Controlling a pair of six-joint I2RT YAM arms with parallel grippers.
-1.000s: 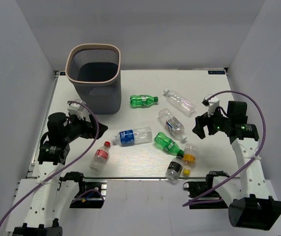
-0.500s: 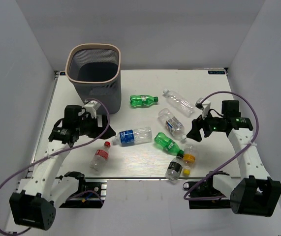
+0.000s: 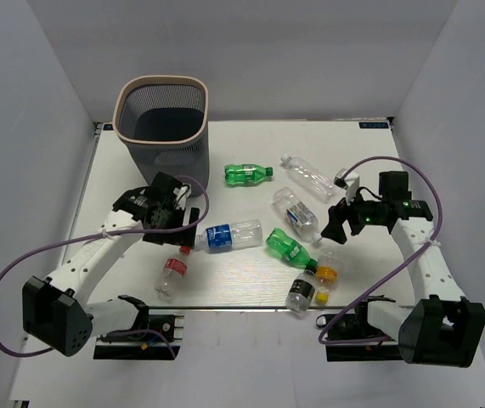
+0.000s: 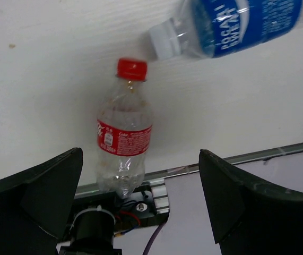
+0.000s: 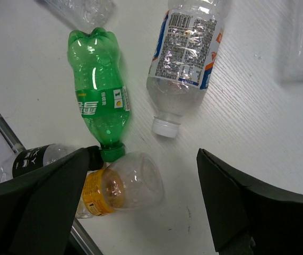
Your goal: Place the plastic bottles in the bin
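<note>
The red-label bottle point(image 4: 123, 146) is found lying lengthwise, cap away, framed between the wide-open fingers of the left gripper point(image 4: 140, 154).

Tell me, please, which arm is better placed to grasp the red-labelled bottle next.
Left. The left end effector, open, hovers over the red-labelled bottle, centred in its wrist view; the right end effector sits across the table, above bare table near a clear bottle.
</note>
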